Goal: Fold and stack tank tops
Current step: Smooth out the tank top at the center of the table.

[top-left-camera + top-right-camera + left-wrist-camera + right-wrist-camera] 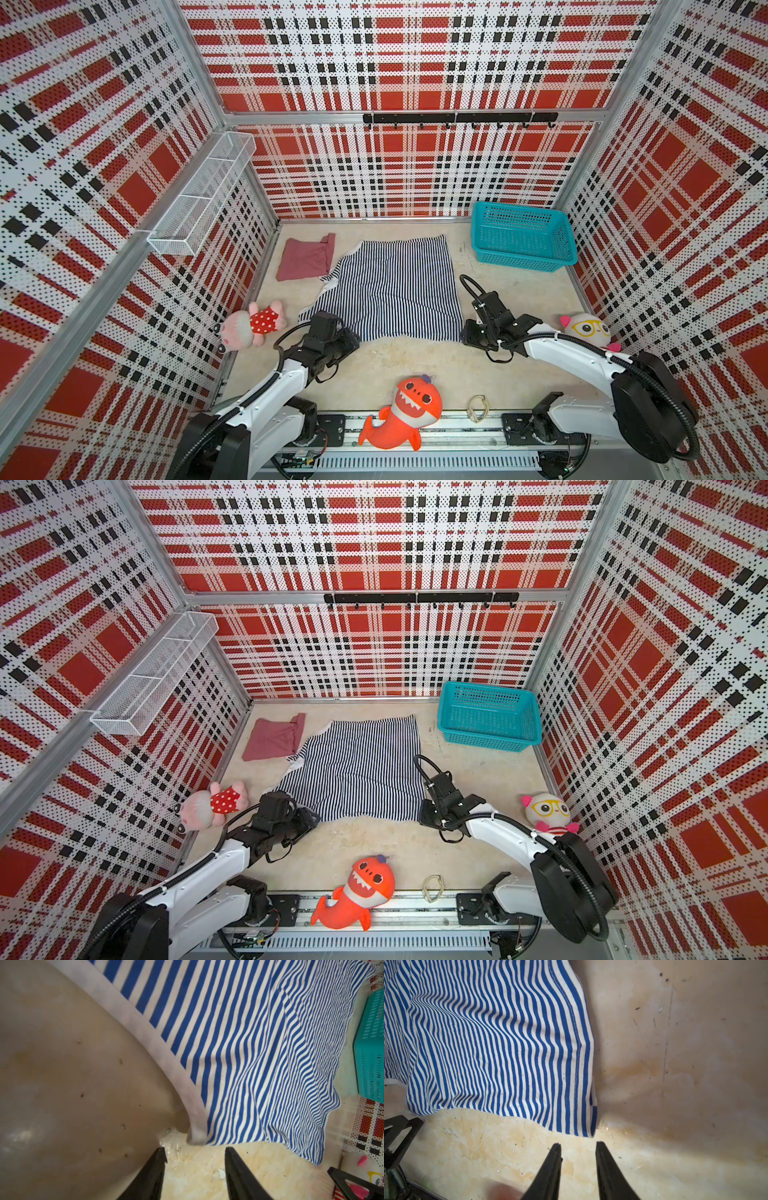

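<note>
The striped tank top [390, 286] [357, 771] lies spread flat in the middle of the table in both top views. The rose-maroon tank top [305, 257] [274, 737] lies folded at the back left, just touching the striped one's far left strap. My left gripper [352, 338] [195, 1149] is open at the striped top's [249, 1064] near left corner, whose white-banded edge ends just beyond the fingertips. My right gripper [466, 332] [578, 1143] is open a little short of the striped top's [498, 1043] near right corner. Nothing is between either pair of fingers.
A teal basket [523, 237] stands at the back right. A pink plush in a dotted dress [253, 324] lies by the left wall, a white plush with yellow glasses [586, 330] by the right wall, and an orange shark plush [403, 411] at the front edge.
</note>
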You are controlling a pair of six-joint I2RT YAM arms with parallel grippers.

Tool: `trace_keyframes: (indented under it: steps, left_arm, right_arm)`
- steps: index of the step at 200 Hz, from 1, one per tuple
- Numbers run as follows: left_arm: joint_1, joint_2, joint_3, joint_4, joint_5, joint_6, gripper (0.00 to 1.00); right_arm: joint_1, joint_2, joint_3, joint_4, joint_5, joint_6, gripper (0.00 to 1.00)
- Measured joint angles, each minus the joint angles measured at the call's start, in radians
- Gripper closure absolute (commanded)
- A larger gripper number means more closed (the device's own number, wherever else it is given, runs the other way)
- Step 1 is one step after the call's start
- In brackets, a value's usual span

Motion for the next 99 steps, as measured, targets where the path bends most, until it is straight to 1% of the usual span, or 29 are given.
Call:
trace_keyframes:
  steps: [17,38,99]
  left_arm:
    - [0.0,0.018,0.0,0.013,-0.002,-0.002,0.55]
    - [0.0,0.039,0.0,0.035,0.0,-0.002,0.62]
    - [0.0,0.067,0.0,0.058,0.004,-0.003,0.73]
  right_arm:
    - [0.0,0.0,0.0,0.0,-0.005,0.0,0.69]
    - [0.0,0.0,0.0,0.0,-0.014,0.0,0.69]
    - [0.0,0.042,0.0,0.027,-0.025,0.003,0.66]
